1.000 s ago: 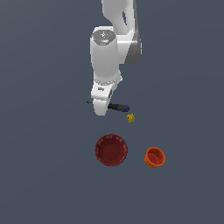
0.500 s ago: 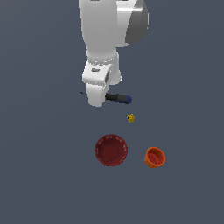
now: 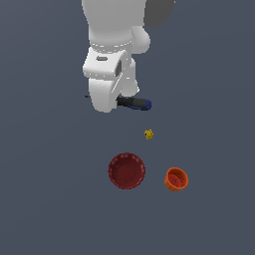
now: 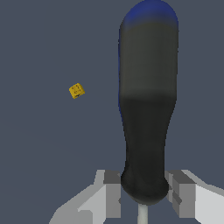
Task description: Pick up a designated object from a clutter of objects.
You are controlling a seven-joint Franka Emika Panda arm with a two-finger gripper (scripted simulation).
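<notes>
Gripper (image 4: 143,192): fingers (image 4: 113,192) clamped on both sides of the screwdriver (image 4: 148,109) at the handle's narrow end. Yellow block (image 4: 76,90) apart.

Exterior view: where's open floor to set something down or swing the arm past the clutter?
Bare floor lies along the exterior view's left of the red bowl and right of the orange cup. It is tight between the screwdriver, yellow block and bowl; bowl and cup sit close together, apart.
</notes>
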